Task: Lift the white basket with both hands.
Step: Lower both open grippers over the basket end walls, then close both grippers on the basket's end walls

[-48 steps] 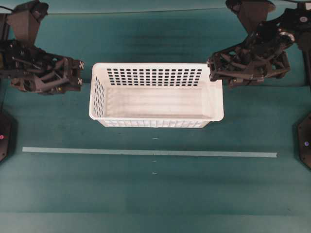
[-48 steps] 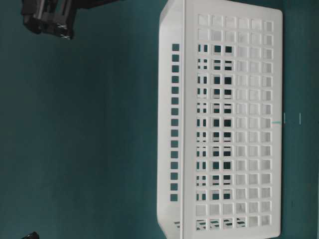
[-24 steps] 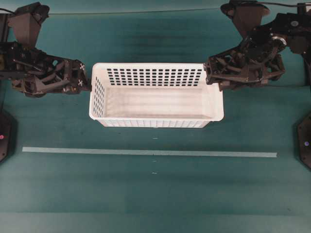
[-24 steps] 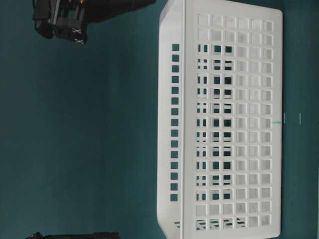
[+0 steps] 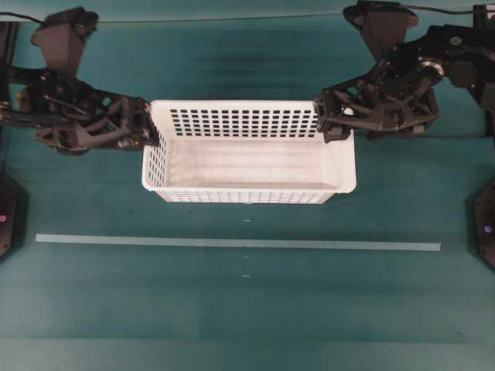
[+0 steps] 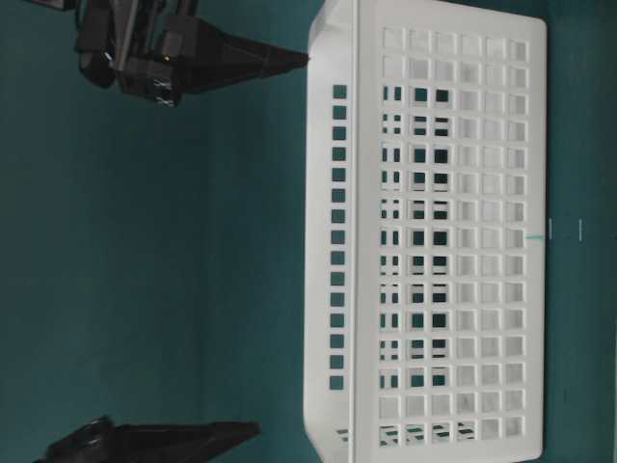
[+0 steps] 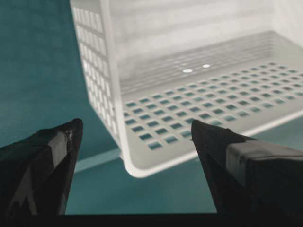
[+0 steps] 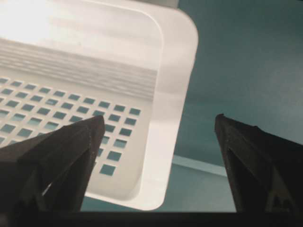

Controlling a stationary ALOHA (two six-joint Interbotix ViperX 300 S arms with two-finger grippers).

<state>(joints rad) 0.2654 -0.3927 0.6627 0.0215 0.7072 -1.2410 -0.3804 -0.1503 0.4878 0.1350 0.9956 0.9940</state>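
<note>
— Both arms came closer to the white basket [image 5: 247, 151], yes?
— Yes. Left tool [image 5: 151, 124] and right tool [image 5: 329, 117] spread wide at its two far corners, each straddling the rim. Basket sits on the green tabletop [image 5: 247, 309].

There is one large rectangular white plastic basket [image 5: 249, 151] with perforated walls and a wide rolled rim, standing on one teal green surface [image 5: 247, 309]. Two black robot grippers with lattice frames are present, a left gripper [image 5: 151, 124] and a right gripper [image 5: 331, 117], each showing two pointed black fingers [image 7: 47, 161] in its wrist view. One pale straight strip of tape [image 5: 232, 243] runs across the surface, with three tiny pale marks [image 5: 246, 256] near its middle.
</note>
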